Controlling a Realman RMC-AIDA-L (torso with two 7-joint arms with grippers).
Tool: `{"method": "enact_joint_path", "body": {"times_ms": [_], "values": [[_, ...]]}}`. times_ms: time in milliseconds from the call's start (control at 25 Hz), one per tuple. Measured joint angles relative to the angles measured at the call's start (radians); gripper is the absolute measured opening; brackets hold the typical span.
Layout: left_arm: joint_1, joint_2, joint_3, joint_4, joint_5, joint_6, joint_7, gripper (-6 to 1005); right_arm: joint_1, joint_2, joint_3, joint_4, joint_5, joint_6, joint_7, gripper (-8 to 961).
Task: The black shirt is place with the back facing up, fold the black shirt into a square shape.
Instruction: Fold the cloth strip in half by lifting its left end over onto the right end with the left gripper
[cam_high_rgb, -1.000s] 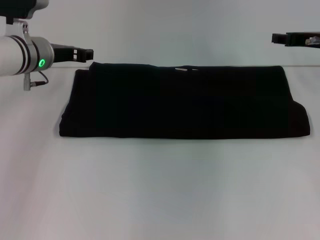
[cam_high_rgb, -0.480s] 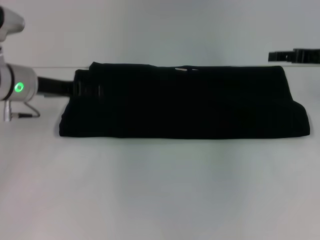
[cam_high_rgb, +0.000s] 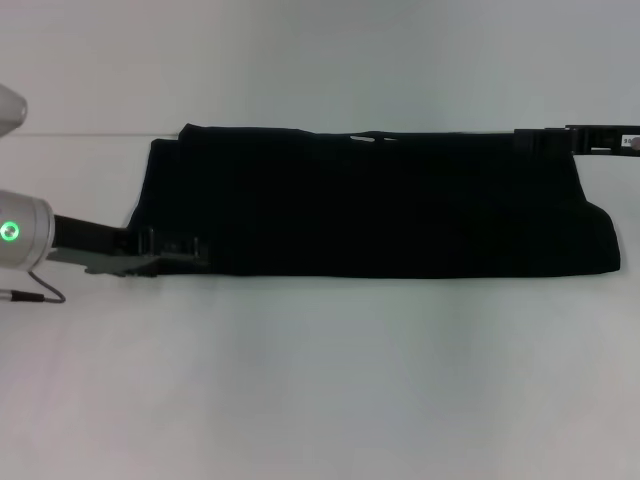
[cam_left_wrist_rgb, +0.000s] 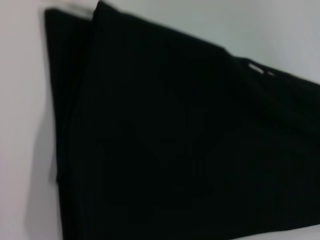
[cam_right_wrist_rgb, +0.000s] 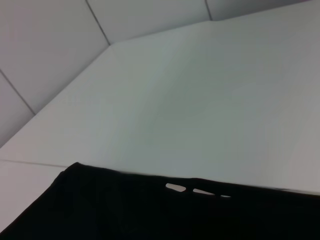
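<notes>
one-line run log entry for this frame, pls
black shirt: folded into long band, flat on table | left gripper: at shirt's near-left corner | right gripper: at far-right edge | grasp: unclear

Left gripper (cam_high_rgb: 170, 250) fingertips lost against black shirt (cam_high_rgb: 370, 205) at near left corner; spread not readable. Right gripper (cam_high_rgb: 535, 138) cut by frame edge, fingers indistinct. Shirt lettering hidden. Left wrist view blurred
</notes>
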Motion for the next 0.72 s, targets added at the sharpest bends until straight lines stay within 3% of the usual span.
{"method": "enact_joint_path", "body": {"times_ms": [400,720], "values": [[-0.003,0.005,-0.008,-0.040,0.004,-0.006,-0.154,950,0.021,0.029,-0.003,0.001,0.004,-0.004,-0.073,609],[0.002,0.007,-0.057,-0.072,0.027,-0.045,-0.311,950,0.032,0.052,-0.009,-0.010,0.049,0.006,-0.115,838]]}}
